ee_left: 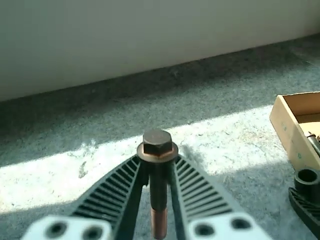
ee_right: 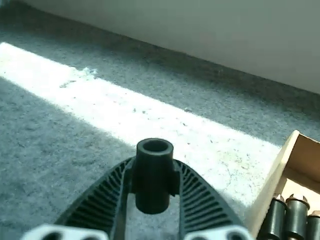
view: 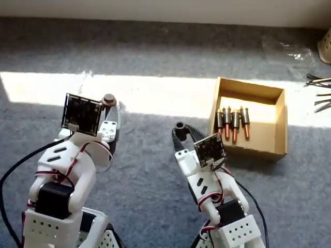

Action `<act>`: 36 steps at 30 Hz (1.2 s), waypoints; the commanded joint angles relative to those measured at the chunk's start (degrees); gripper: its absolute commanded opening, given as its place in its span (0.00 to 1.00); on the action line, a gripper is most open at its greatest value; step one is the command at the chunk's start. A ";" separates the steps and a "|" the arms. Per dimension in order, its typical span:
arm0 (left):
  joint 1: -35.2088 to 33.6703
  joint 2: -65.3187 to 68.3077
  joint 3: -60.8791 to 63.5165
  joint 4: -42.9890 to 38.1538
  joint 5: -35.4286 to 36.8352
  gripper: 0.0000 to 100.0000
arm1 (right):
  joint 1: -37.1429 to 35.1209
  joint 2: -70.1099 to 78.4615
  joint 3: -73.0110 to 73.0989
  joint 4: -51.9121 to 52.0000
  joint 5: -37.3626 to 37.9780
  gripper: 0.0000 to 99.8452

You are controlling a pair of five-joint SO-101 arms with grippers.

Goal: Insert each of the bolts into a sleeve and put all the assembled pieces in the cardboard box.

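My left gripper [ee_left: 158,167] is shut on a copper bolt [ee_left: 158,150], held upright with its hex head above the fingertips; in the high view the bolt [view: 109,99] sits at the left arm's tip. A black sleeve [ee_right: 153,172] stands upright in my right gripper [ee_right: 153,177], which is shut on it, open end up. That sleeve [view: 180,128] shows in the high view just left of the cardboard box [view: 282,121]. The box holds several assembled pieces [view: 234,121] lying side by side. The two grippers are apart.
Grey carpet covers the floor, crossed by a bright sunlit band [view: 155,93]. A pale wall runs along the far edge. Metal tools [view: 319,93] lie at the right edge beyond the box, with a clear plastic bag [view: 289,51] behind it.
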State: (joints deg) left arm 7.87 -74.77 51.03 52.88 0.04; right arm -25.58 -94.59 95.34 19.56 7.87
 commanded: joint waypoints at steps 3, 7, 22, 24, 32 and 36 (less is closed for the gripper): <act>-0.04 -1.89 1.01 -9.05 1.49 0.01 | -5.93 -0.75 0.66 -3.74 0.53 0.00; 0.31 -1.98 3.30 -13.71 10.02 0.01 | -9.71 -0.75 0.75 -3.74 0.53 0.00; 5.14 -1.98 13.23 -31.21 18.73 0.01 | -10.07 -0.75 4.09 -5.85 0.26 0.00; 6.55 -1.98 13.23 -31.82 18.73 0.01 | -9.89 -0.75 6.02 -9.45 0.26 0.00; 13.14 -1.98 13.23 -33.85 18.81 0.01 | -10.07 -0.75 9.19 -10.77 0.26 0.00; 13.41 -1.98 13.23 -34.99 18.73 0.01 | -10.07 -0.66 9.19 -10.68 0.26 0.00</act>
State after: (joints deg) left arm 20.26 -75.82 65.01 20.00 18.51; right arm -35.08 -94.77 95.87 10.59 7.87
